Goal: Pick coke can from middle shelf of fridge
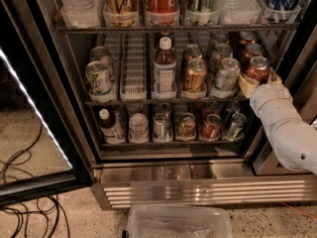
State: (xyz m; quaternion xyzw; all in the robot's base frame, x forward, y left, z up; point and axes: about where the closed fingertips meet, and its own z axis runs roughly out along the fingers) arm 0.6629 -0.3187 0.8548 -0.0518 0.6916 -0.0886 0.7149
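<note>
Clear plastic bin [178, 211], tangled black cables [29, 209] (lower left), white-capped bottle [164, 69]

Tan gripper [258, 81] at red, silver-topped coke can [257, 66].

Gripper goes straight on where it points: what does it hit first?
Most likely the front coke can: the gripper, at the right end of the middle shelf, points up and back into that lane, with the can right at its tip. Depth is unclear; they may already touch.
</note>
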